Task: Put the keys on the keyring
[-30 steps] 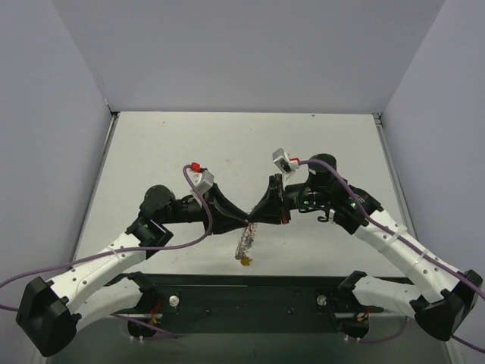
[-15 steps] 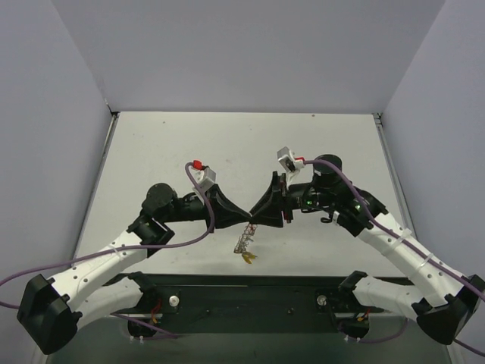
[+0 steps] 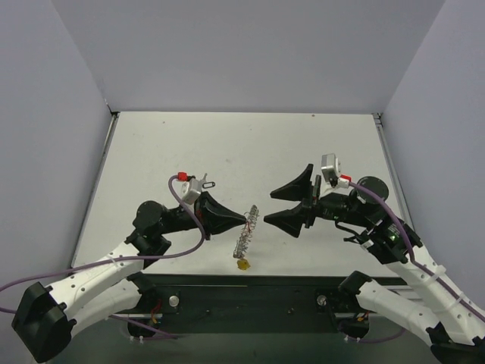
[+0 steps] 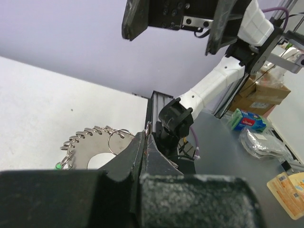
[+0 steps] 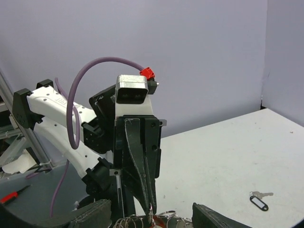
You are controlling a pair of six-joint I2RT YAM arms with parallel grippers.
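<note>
Clearly, the left gripper (image 3: 244,221) was clamped on the large thin silver wire keyring (image 3: 244,236), which hung near the desk's near edge, its fringed length pointing toward that edge. The right gripper (image 3: 267,208) waited just to its right, jaws apart, not touching. One small silver key with a dark tag (image 5: 259,201) lay farther back.

The left arm (image 3: 98,274), lower left of the frame, and the right arm (image 3: 420,273), lower right, are white plastic shells with black joint housings. A purple cable (image 5: 107,60) loops along each. The left gripper (image 3: 242,221) and right gripper (image 3: 270,206) have black wedge-shaped fingers. A grey wrist camera box (image 5: 133,89) carries a red plug (image 5: 148,72).
</note>
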